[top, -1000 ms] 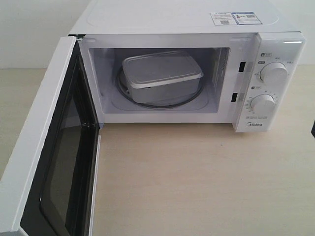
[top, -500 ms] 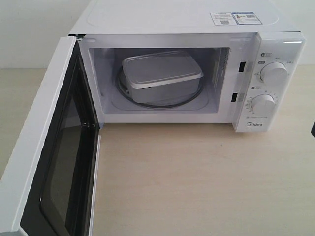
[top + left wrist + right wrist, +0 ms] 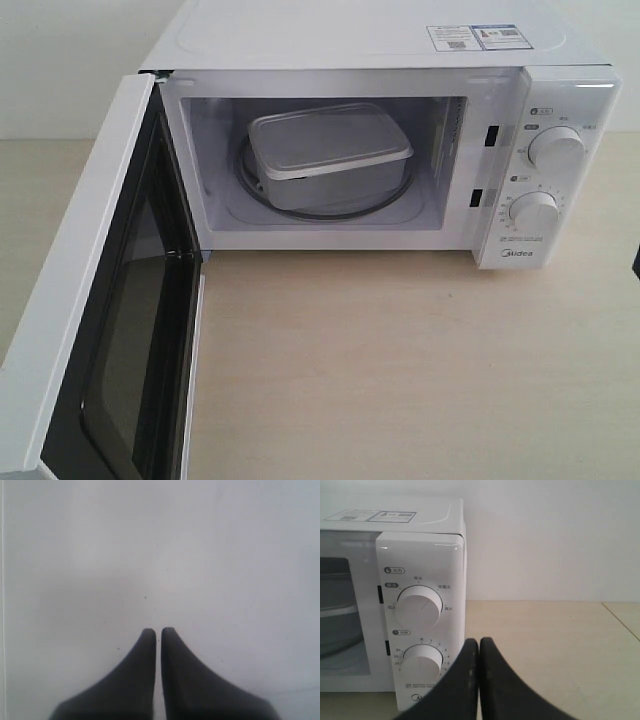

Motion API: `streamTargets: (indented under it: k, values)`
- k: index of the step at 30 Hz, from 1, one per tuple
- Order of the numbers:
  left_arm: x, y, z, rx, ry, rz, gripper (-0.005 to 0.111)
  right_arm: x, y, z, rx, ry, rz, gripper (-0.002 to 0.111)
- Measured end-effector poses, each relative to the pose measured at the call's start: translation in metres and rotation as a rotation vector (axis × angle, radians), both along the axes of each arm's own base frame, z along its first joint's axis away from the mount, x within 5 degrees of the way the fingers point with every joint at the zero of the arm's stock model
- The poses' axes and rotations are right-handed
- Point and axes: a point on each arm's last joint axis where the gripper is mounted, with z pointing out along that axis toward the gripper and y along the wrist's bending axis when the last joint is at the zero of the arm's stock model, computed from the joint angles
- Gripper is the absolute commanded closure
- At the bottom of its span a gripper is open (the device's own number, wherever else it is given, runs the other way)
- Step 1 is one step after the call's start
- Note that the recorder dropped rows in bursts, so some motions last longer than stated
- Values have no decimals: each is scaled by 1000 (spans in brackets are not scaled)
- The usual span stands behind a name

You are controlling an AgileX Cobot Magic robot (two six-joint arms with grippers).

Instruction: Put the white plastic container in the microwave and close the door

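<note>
Across the last second nothing is seen to change in the exterior view. The white plastic container [image 3: 328,150] is set on the glass turntable [image 3: 403,192] inside the microwave [image 3: 350,35], lid on, wholly within the cavity and clear of its front edge. The door [image 3: 90,300] is swung wide open on the left side. The first half of the task is therefore judged done, and only the closing of the door is left.

Neither pincer is shown in the exterior view. The left pincer [image 3: 156,630] is seen with its tips drawn together to a thin slit, nothing held, before a plain white surface. Whether that surface is the door's outer face cannot be told. The right pincer [image 3: 479,641] is pressed shut and empty, held off to the side of the control panel, near the lower dial [image 3: 423,661].

On the desk [image 3: 400,360] nothing is seen lying in the door's swing, and the container is not judged to block the closing. The door's handle is not shown, since its outer face is turned away from the exterior camera.
</note>
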Motion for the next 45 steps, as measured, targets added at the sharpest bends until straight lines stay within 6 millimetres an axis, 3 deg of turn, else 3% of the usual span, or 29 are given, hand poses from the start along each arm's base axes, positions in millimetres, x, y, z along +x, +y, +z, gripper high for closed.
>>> streamTargets:
  k: [10,45]
  values:
    - [-14,-3,19,36,-232,-15,102,0,0,0,1,1,-1,108]
    - [-15,-3,20,39,-247,-16,102,0,0,0,1,1,-1,108]
